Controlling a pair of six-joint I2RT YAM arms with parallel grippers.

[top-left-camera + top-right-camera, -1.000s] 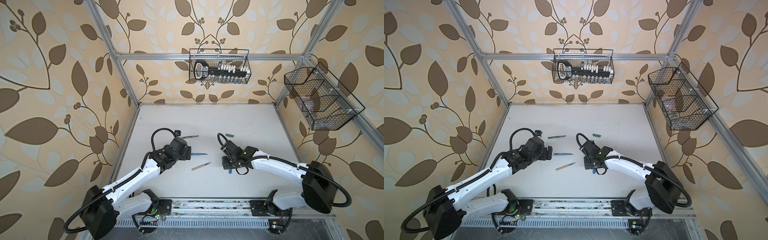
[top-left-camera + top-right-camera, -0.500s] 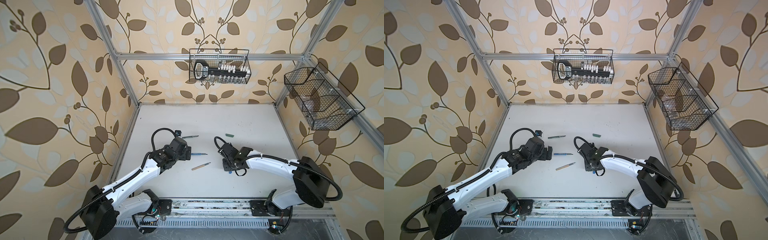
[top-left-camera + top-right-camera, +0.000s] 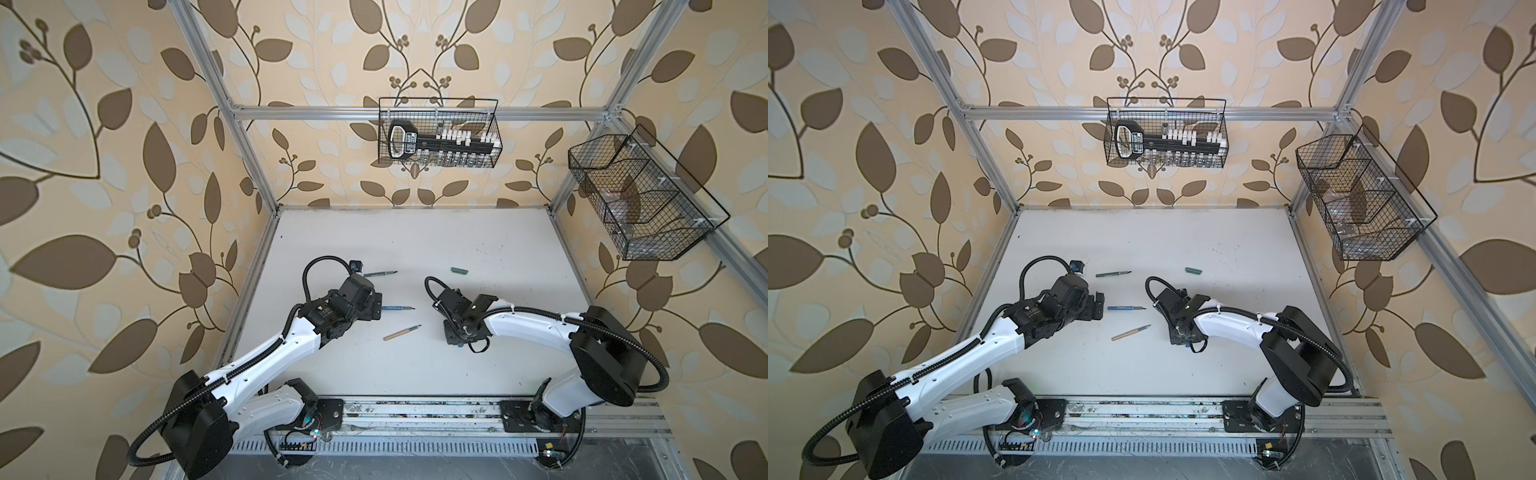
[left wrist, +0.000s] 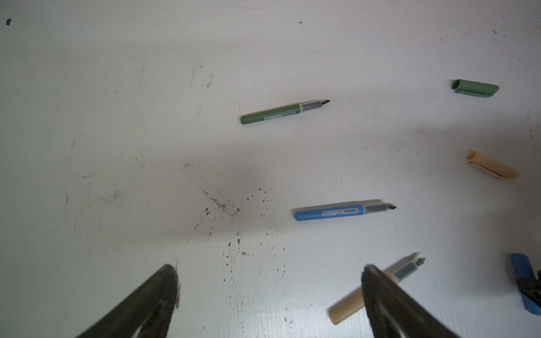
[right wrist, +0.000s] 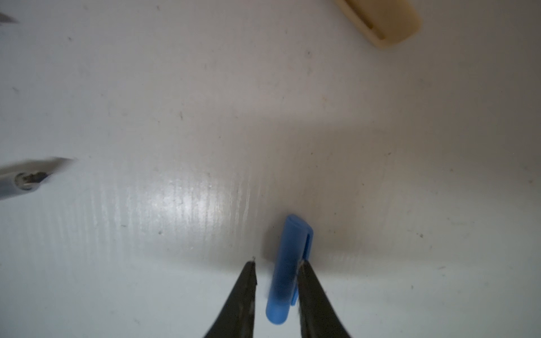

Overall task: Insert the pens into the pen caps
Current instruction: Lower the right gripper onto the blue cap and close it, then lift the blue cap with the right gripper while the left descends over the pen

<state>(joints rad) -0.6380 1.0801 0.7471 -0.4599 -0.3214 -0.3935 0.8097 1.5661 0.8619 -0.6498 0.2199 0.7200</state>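
Blue cap (image 5: 292, 243) sits ungripped between the right claw's (image 5: 277, 262) narrow jaws; centre, then squeeze. Left claw (image 4: 269, 267) gapes empty.

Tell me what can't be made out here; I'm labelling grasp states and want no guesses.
- Right wrist view: right claw straddles the blue cap; one finger touches, a gap at the other, so grip unclear.
- Both top views: the right arm hides that contact.
- Right wrist view: tan cap cut off by the edge; a blurred pen, colour unclear.
- Left wrist view: a finger of the left claw hides part of the tan pen.
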